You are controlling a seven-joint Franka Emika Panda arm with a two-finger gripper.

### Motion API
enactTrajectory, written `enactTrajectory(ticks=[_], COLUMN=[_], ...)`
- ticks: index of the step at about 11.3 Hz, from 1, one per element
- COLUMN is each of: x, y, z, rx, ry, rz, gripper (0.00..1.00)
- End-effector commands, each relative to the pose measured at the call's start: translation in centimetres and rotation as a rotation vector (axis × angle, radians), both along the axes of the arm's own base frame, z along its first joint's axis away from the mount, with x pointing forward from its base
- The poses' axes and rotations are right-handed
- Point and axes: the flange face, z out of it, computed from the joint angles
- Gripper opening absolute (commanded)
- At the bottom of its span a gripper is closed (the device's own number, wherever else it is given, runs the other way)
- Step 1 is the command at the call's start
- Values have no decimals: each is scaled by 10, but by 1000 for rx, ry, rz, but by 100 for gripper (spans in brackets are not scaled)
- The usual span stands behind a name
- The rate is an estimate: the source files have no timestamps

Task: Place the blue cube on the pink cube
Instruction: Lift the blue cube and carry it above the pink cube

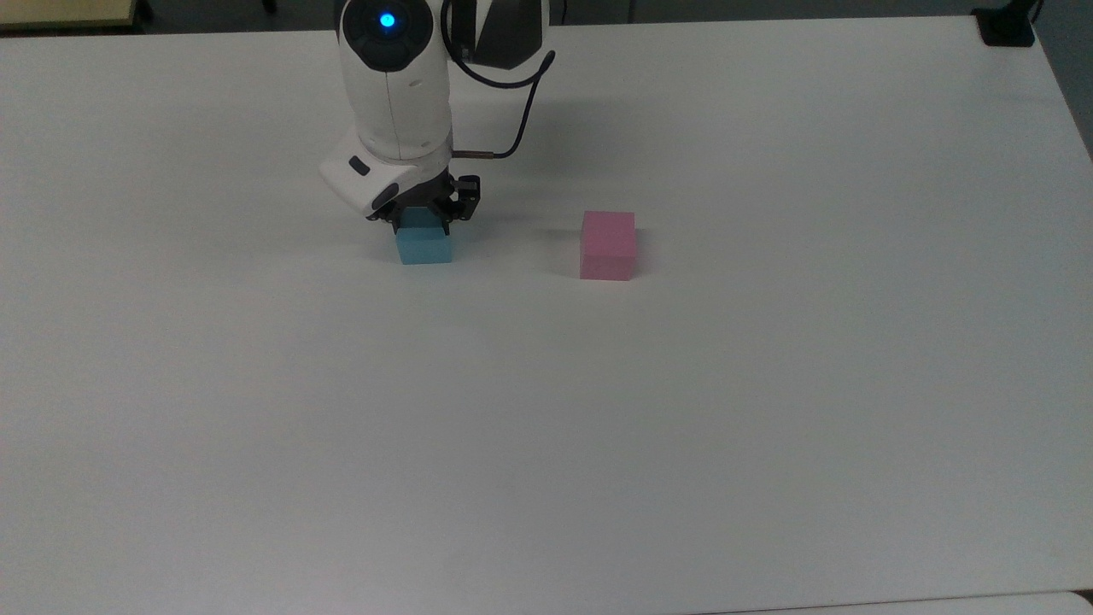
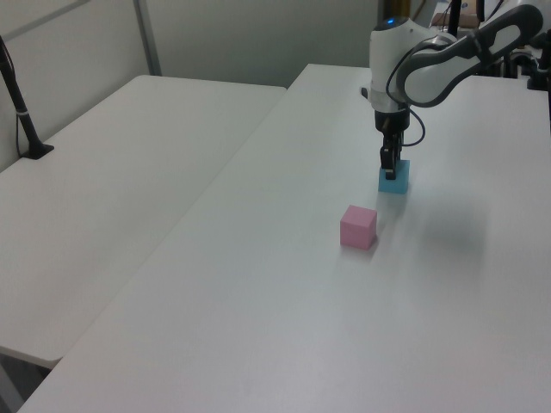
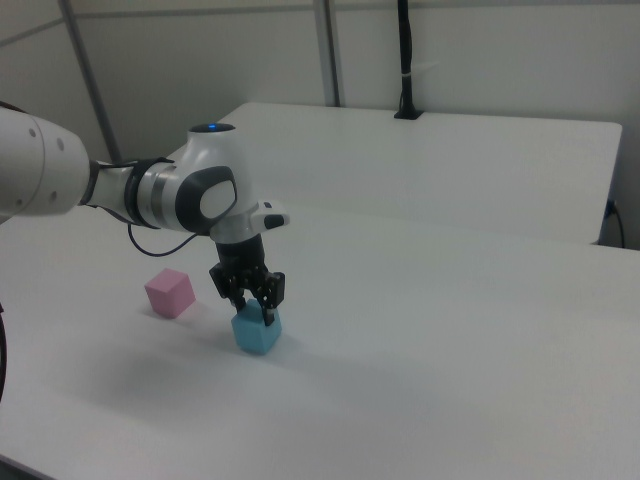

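The blue cube (image 1: 424, 246) rests on the white table (image 1: 546, 427), left of the pink cube (image 1: 607, 245) in the top view. My gripper (image 1: 423, 220) points straight down over the blue cube, its black fingers pressed against the cube's two sides and hiding its upper part. In the left view the gripper (image 2: 391, 168) stands on the blue cube (image 2: 394, 179), with the pink cube (image 2: 358, 226) nearer the camera. The right view has the gripper (image 3: 255, 312) gripping the blue cube (image 3: 256, 333), and the pink cube (image 3: 168, 292) a short gap to the right view's left.
A black clamp (image 1: 1006, 26) sits on the table's far right corner in the top view. A second white table (image 2: 112, 172) adjoins on the left view's left, with a black post (image 2: 21, 112) on it. The arm's cable (image 1: 512, 111) hangs behind the wrist.
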Motion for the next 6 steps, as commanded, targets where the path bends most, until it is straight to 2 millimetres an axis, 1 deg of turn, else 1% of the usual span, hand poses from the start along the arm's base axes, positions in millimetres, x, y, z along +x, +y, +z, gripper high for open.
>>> enactTrajectory(ticks=[1,2,3,5,6], x=[-6,-5,-4,0,0], y=[23,42,53,97,112], z=[48,64,73,88,93], rx=[18,34,38,41,40], ry=[5,-11,-15,-40,-52], rz=[3,-5,-37,-118,-159], gripper=[45,45,45,45,45])
